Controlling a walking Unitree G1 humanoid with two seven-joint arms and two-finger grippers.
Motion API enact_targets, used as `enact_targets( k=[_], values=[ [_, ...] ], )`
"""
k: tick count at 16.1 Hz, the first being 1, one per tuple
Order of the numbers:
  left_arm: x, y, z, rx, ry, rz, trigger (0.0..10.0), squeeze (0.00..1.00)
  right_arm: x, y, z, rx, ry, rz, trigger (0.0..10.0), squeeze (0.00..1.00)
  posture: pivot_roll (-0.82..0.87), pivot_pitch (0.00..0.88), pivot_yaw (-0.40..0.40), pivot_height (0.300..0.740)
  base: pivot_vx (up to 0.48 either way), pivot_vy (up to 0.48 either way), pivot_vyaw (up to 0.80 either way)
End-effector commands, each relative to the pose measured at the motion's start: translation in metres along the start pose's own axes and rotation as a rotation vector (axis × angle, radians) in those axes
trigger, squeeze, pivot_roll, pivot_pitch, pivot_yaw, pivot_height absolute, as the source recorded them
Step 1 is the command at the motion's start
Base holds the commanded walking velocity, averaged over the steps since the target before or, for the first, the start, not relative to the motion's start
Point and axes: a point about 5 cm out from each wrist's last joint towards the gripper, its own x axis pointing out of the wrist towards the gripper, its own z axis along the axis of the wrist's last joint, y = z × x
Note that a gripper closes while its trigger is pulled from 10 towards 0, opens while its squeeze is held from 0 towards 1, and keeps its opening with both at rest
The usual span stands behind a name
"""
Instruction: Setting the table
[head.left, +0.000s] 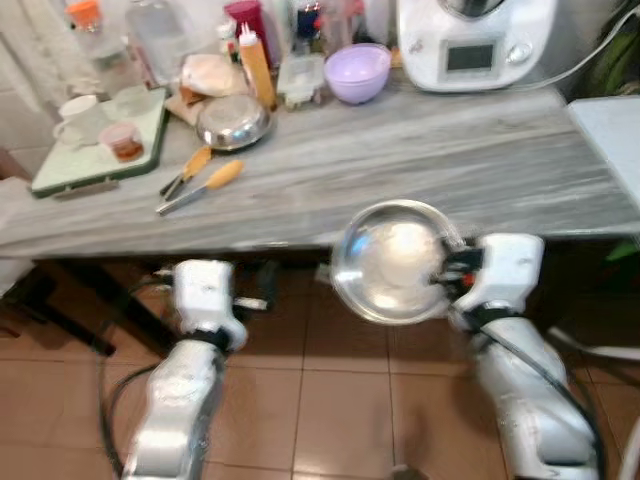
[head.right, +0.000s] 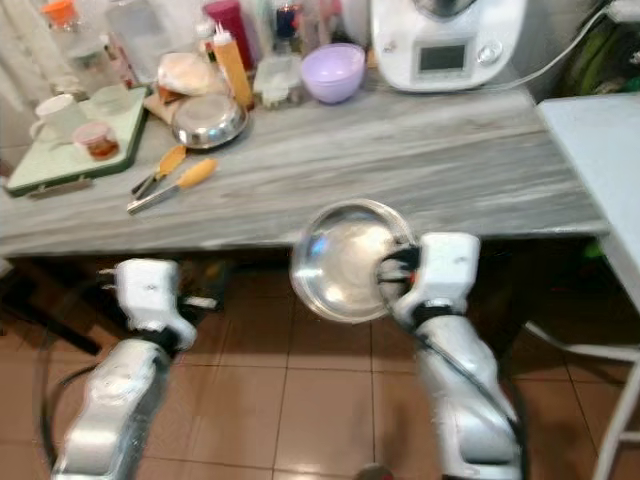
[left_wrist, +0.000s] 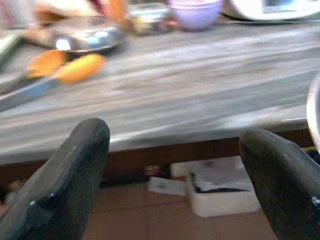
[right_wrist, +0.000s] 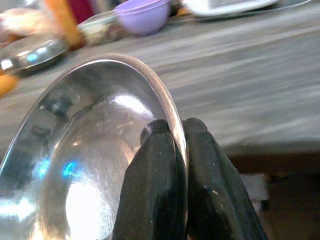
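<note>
Pinching a steel bowl (head.left: 392, 262) by its rim, the right tool (right_wrist: 176, 150) hovers before the table (head.left: 420, 160); left tool (left_wrist: 175, 165) spread.

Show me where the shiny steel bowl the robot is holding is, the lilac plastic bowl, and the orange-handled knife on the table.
Shiny steel bowl held by the right gripper (head.left: 392, 262): left eye view, inner bottom.
Lilac plastic bowl (head.left: 357, 72): left eye view, front wall.
Orange-handled knife (head.left: 222, 175): left eye view, on the handle.

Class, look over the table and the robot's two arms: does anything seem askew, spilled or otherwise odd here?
Nothing is spilled. The odd part: the steel bowl is off the table, pinched by its rim in the right gripper at the table's front edge. The left gripper is open, holding nothing.
</note>
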Motion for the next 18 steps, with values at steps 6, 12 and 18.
enact_targets(
  k=[6, 12, 18],
  values=[
    [-0.0016, 0.0094, 0.0012, 0.018, -0.001, 0.020, 10.0, 0.00, 0.0011, 0.0108, 0.0083, 0.017, -0.032, 0.032, 10.0, 0.00, -0.27, 0.135, 0.139, 0.740, 0.322, 0.000, -0.36],
    [-0.0015, 0.0075, 0.0008, 0.013, 0.001, 0.010, 10.0, 0.00, 0.0029, 0.0090, 0.0120, 0.010, -0.046, 0.020, 10.0, 0.00, -0.27, 0.135, 0.140, 0.740, 0.322, 0.000, 0.00],
    [-0.0022, 0.0077, 0.0009, 0.016, 0.004, 0.009, 10.0, 0.00, 0.0040, 0.0106, 0.0124, 0.014, -0.048, 0.022, 10.0, 0.00, -0.27, 0.137, 0.142, 0.740, 0.322, 0.000, 0.00]
  ],
)
